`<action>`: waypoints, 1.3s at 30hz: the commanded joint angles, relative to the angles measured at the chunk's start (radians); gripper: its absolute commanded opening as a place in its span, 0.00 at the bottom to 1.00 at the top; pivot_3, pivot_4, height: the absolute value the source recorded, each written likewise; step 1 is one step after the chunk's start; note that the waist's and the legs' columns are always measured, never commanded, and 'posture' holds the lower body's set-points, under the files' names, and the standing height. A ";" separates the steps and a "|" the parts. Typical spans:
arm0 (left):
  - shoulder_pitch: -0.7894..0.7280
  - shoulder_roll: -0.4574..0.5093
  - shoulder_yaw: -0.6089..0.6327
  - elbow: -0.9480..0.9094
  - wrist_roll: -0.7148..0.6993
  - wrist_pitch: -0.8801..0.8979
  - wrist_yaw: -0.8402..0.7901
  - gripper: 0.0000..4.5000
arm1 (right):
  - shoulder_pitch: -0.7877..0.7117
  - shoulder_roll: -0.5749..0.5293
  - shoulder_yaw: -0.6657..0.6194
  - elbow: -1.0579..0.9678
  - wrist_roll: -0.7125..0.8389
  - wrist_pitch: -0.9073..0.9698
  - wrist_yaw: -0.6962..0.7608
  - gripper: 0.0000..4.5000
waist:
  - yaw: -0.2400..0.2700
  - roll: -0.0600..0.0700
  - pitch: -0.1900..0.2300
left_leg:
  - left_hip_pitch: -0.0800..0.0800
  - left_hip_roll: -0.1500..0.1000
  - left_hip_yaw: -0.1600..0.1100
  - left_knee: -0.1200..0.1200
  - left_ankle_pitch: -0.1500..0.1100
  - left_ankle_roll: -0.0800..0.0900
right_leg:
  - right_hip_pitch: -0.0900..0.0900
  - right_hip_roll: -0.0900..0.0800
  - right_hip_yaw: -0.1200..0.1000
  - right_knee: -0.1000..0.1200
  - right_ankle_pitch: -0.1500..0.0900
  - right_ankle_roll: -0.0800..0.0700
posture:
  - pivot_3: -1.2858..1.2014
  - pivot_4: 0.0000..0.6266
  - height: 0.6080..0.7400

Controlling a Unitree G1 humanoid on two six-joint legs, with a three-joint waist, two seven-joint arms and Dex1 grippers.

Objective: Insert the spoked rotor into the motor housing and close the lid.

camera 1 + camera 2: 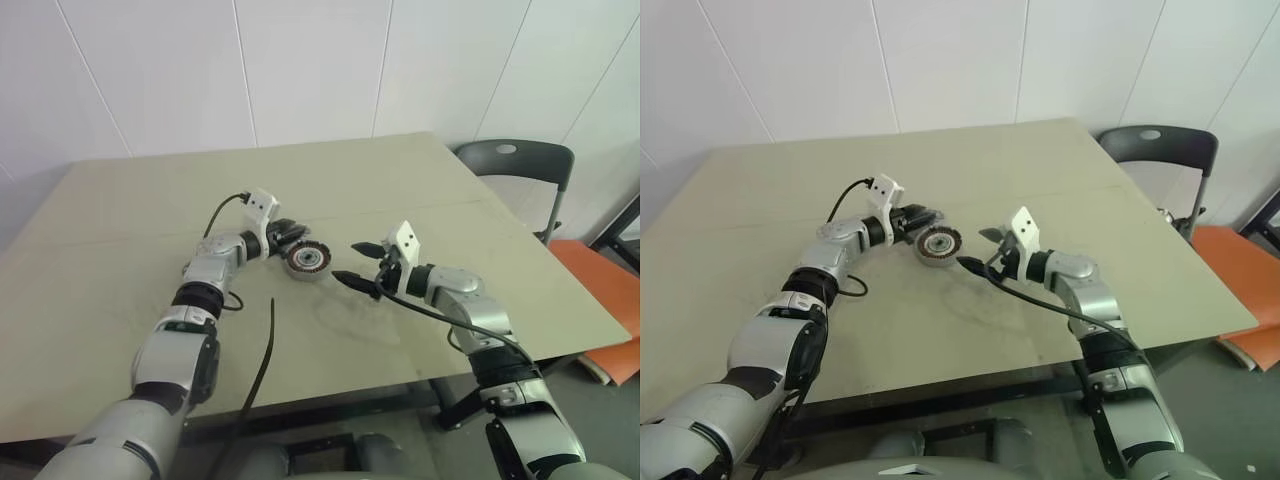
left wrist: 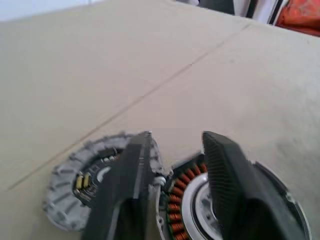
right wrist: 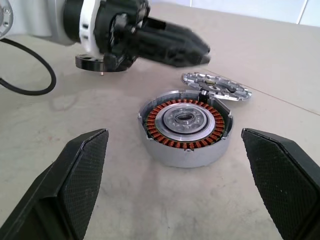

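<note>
The right tool (image 3: pixel 175 190) stands wide open and empty, low over the bench (image 1: pixel 120 220). Just ahead of its tips sits the motor housing (image 3: pixel 186 131), copper ring showing. The lid lies tilted against the housing's far rim. Above both hovers the left tool (image 1: pixel 288 233), fingers partly apart, gripping nothing visible.

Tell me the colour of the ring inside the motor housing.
Red-copper, around a silvery centre; the motor housing shows it best in the right wrist view.
</note>
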 commanded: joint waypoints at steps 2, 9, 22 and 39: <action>-0.008 -0.015 -0.002 0.003 -0.002 -0.028 0.007 0.07 | -0.013 0.002 -0.019 -0.021 0.011 -0.015 -0.008 1.00 | 0.000 0.000 0.000 | 0.000 0.000 0.000 0.000 0.000 0.000 | 0.000 0.000 0.000 0.000 0.000 0.000 | 0.52 0.00 1.00; 0.031 -0.029 -0.047 -0.001 0.037 -0.023 0.008 0.00 | -0.003 0.000 -0.019 -0.035 0.014 -0.009 -0.013 1.00 | -0.001 0.000 0.000 | 0.000 0.000 0.000 0.000 0.000 0.000 | 0.000 0.000 0.000 0.000 0.000 0.000 | 0.52 0.00 1.00; 0.053 -0.037 -0.055 -0.016 0.040 -0.017 0.015 0.00 | -0.016 -0.007 -0.025 -0.030 0.013 -0.011 -0.016 1.00 | -0.001 0.000 0.000 | 0.000 0.000 0.000 0.000 0.000 0.000 | 0.000 0.000 0.000 0.000 0.000 0.000 | 0.52 0.00 1.00; 0.125 -0.068 -0.098 -0.090 0.044 0.041 -0.057 0.00 | -0.021 -0.009 -0.031 -0.015 0.011 -0.018 -0.022 1.00 | -0.001 0.000 0.000 | 0.000 0.000 0.000 0.000 0.000 0.000 | 0.000 0.000 0.000 0.000 0.000 0.000 | 0.52 0.00 1.00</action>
